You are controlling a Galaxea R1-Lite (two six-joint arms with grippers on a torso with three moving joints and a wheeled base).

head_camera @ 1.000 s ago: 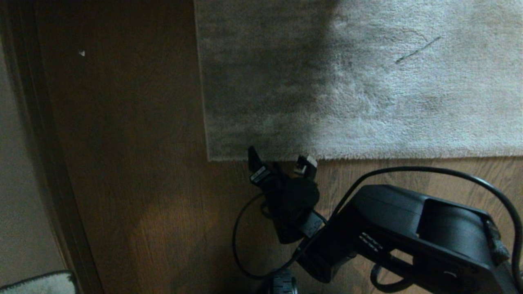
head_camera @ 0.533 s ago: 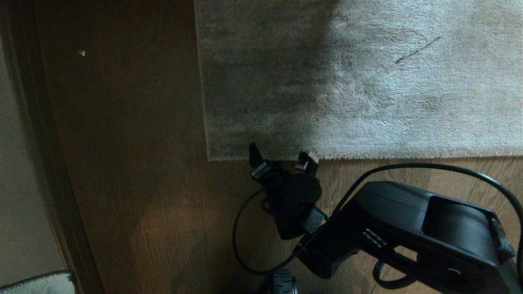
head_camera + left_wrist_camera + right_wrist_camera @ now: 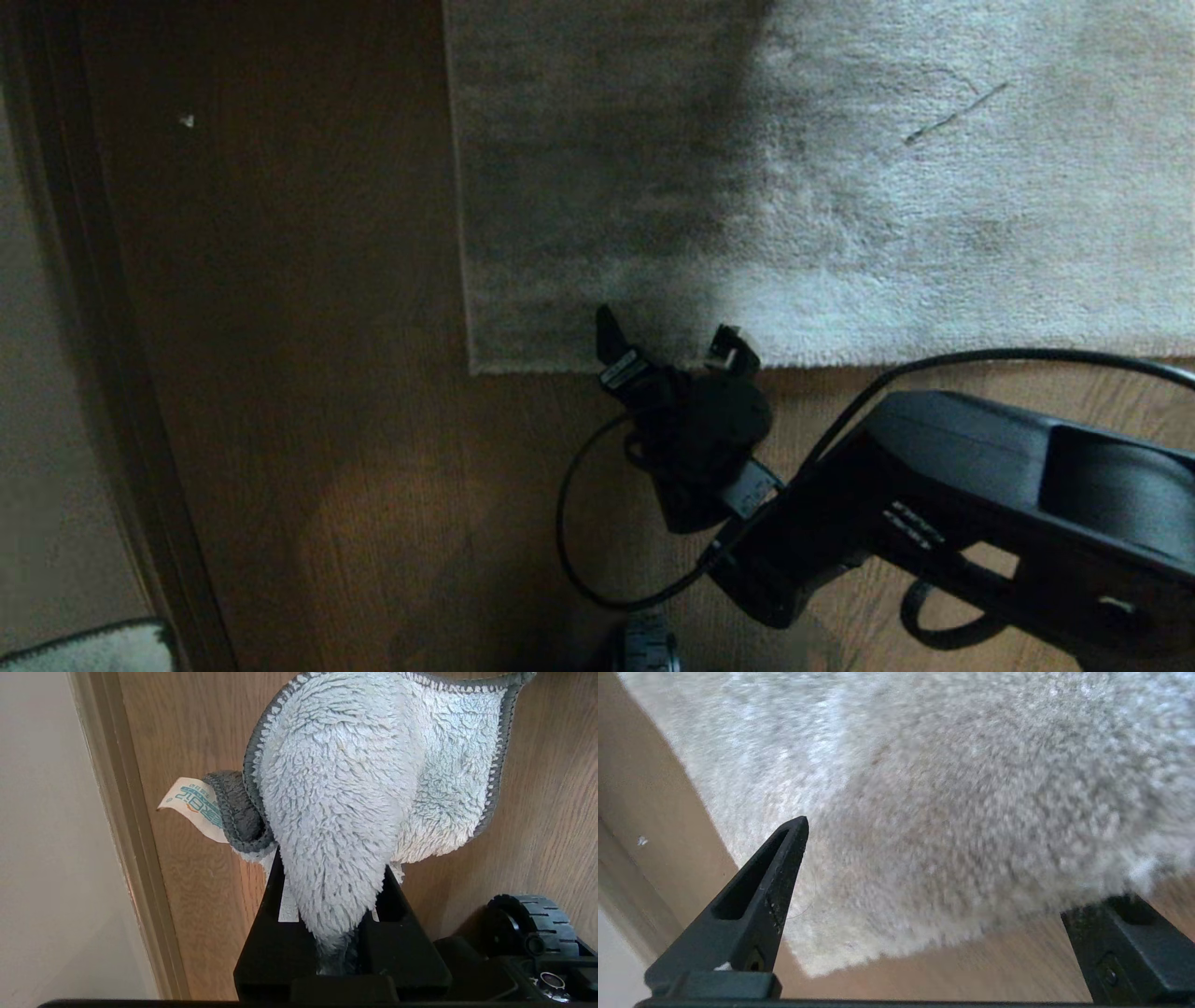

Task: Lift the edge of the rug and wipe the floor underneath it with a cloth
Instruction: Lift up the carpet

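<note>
On the floor [image 3: 308, 392] the rug edge [image 3: 523, 366] lay flat and unlifted as we saw the right tool [image 3: 670, 343] gaping over it, left tool [image 3: 334, 933] clamped on the cloth [image 3: 355, 788], wiping undone

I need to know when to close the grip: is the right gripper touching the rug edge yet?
Cannot tell. In the head view the right gripper has its open fingers overlapping the rug edge; the right wrist view shows rug between them, but neither shows contact or a gap.
</note>
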